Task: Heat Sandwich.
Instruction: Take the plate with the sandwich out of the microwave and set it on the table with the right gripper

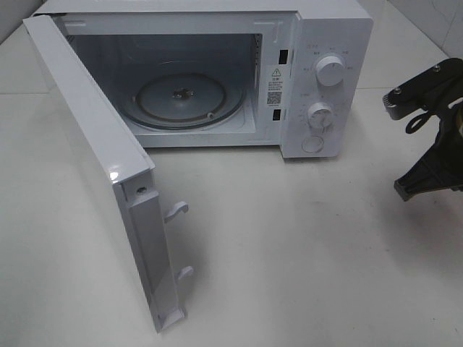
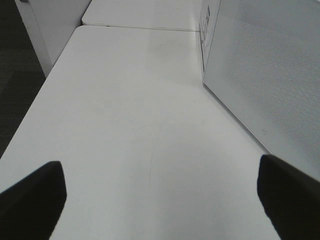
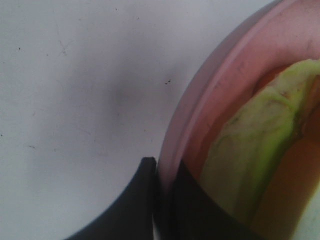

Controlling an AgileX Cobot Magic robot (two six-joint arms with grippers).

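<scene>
The microwave (image 1: 217, 79) is the biggest thing in your workspace, well away from your right gripper (image 3: 162, 175) and off to its left in the high view. Its door (image 1: 94, 166) is swung wide and the glass turntable (image 1: 181, 100) inside is bare, so the way in looks clear.

The table (image 1: 304, 238) between the microwave and your right gripper carries nothing you would have to steer around.

Your left gripper (image 2: 160, 195) hangs released over bare table, jaws spread wide and holding nothing, with the outside of the door just beside it.

The pink plate (image 3: 200, 115) sits right at your right gripper, which is clenched on its rim, one jaw outside and one inside. The high view shows only part of that arm (image 1: 430, 137) at its right edge, and neither plate nor food.

The sandwich (image 3: 255, 145) lies on the plate, just beyond the inner jaw; you see its pale green layer and orange-brown and pale parts beside it, close and blurred. Expect it to be light, soft and loose in its layers, easily crushed or pulled apart. So it is likely better not to pinch it: carry it by the stiff plate, which is smooth and may slip or tilt in a rim grip. Keep it level.
</scene>
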